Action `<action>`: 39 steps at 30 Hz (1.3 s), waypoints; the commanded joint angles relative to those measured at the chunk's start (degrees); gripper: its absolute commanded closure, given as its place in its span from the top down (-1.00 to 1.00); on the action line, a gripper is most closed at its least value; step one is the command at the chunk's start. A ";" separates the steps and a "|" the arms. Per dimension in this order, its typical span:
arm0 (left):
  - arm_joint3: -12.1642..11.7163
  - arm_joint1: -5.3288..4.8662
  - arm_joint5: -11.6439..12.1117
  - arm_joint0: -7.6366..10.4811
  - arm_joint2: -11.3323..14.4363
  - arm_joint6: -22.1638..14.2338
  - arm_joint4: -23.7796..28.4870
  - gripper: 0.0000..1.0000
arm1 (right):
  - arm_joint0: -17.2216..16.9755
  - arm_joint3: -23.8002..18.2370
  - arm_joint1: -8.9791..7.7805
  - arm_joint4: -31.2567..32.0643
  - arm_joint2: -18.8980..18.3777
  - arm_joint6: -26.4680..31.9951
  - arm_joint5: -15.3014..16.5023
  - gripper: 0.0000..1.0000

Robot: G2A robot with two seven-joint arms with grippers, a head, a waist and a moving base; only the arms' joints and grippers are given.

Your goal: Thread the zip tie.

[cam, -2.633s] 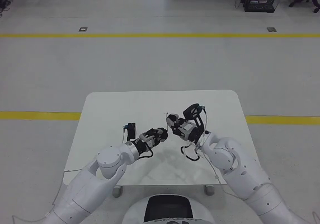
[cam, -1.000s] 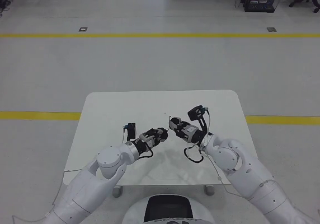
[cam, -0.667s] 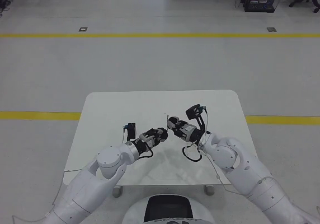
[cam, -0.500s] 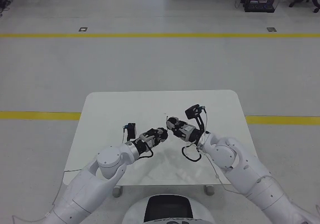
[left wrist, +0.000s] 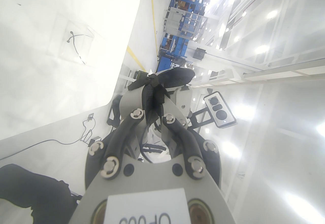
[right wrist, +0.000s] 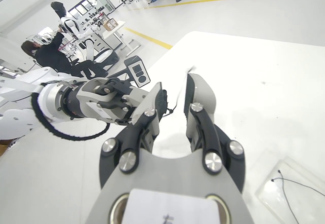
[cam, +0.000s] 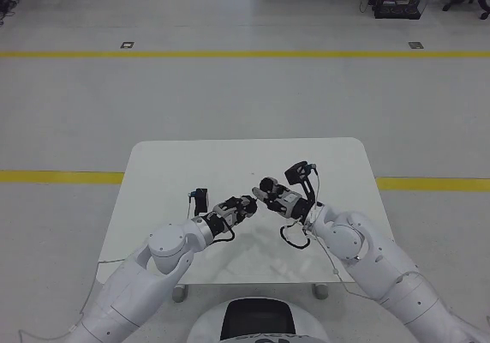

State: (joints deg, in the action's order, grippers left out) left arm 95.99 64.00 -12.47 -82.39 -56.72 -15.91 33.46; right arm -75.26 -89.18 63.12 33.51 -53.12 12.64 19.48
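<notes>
The jaws of the right gripper [right wrist: 175, 83] stand apart with nothing pinched between them. Those of the left gripper [left wrist: 152, 83] are pressed together on the zip tie [right wrist: 179, 98], though the spot where they bite is a dark blur. Both grippers hang above the middle of the table [cam: 185, 171], tip to tip, the left one's closed tips tucked just behind one of the right gripper's fingers [right wrist: 156, 103].

The zip tie is a thin, bendy, dark strand, clear of the table top. Its long axis runs up through the gap between the open fingers, close along one black ribbed pad [right wrist: 189, 91], and its free end points toward the table's far side.

A clear, shallow plastic tray [right wrist: 266, 176] lies flat on the table, apart from both grippers. The spare ties [left wrist: 71, 38] in it are thin, black, curled and crossing. The table is white and smooth, with rounded corners.
</notes>
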 commanded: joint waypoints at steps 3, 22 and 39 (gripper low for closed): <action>0.00 0.00 0.00 0.00 0.00 0.00 0.00 -1.00 | -1.13 -1.79 -0.78 0.92 -1.46 -0.02 0.00 1.00; -1.12 0.05 1.37 -0.37 -1.03 -1.28 3.36 -1.00 | -3.95 -5.38 -2.42 -7.97 -5.70 1.52 0.00 1.00; -4.47 -0.19 8.00 -2.09 -5.01 -11.58 13.33 -1.00 | -2.91 -1.39 -2.83 -50.09 -14.46 28.82 0.00 1.00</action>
State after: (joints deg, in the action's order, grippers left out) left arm 91.99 63.79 -4.55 -84.55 -61.76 -26.91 46.40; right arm -78.28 -91.35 59.96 -14.81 -67.39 39.48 19.48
